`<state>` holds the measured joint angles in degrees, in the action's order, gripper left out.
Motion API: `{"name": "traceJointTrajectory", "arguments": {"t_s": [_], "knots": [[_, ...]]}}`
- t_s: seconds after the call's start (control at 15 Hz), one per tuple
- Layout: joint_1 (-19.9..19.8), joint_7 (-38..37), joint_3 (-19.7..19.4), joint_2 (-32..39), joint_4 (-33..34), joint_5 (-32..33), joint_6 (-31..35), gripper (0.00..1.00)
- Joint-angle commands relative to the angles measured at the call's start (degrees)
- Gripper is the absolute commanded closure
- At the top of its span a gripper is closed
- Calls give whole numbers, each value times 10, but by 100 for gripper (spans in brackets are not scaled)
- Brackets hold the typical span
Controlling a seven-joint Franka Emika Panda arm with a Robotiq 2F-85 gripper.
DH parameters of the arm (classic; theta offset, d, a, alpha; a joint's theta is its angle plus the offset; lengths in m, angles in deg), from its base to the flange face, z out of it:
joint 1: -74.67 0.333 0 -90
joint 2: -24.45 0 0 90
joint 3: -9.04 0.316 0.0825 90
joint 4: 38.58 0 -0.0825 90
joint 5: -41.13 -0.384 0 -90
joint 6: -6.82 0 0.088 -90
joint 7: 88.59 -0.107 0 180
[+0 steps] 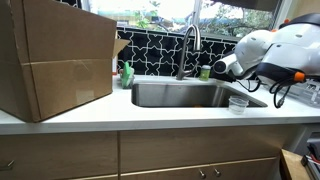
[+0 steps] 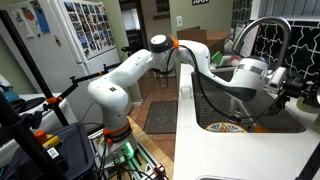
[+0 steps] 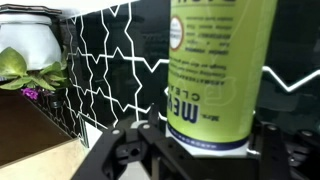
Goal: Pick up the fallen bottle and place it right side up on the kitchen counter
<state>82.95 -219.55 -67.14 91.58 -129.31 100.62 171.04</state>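
Note:
The yellow-green bottle [image 3: 215,70] fills the wrist view, label upside down, between my two dark fingers. My gripper [image 3: 208,142] is opening by its upper part. In an exterior view the gripper [image 1: 216,69] is behind the sink's far right corner, near the faucet, with a bit of green bottle [image 1: 205,72] at its tip. In the other exterior view the gripper [image 2: 283,85] hangs over the sink's far side and the bottle is hidden. The white kitchen counter [image 1: 100,112] runs round the sink and also shows in that view [image 2: 200,150].
A big cardboard box [image 1: 55,60] stands on the counter. A green soap bottle [image 1: 127,73] stands beside the steel sink [image 1: 180,95], with the faucet [image 1: 188,45] behind the sink. A small clear cup [image 1: 238,102] sits near the sink. A black-and-white patterned wall [image 3: 110,70] is close behind the bottle.

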Motion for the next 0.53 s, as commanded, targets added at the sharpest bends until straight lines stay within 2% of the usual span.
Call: {"name": "traceJointTrajectory", "arguments": {"t_s": [0.0,0.47], "knots": [[16,-17,-19,-6,-25,11,20,0],[23,64,-12,-74,-53,7,36,0]]}}
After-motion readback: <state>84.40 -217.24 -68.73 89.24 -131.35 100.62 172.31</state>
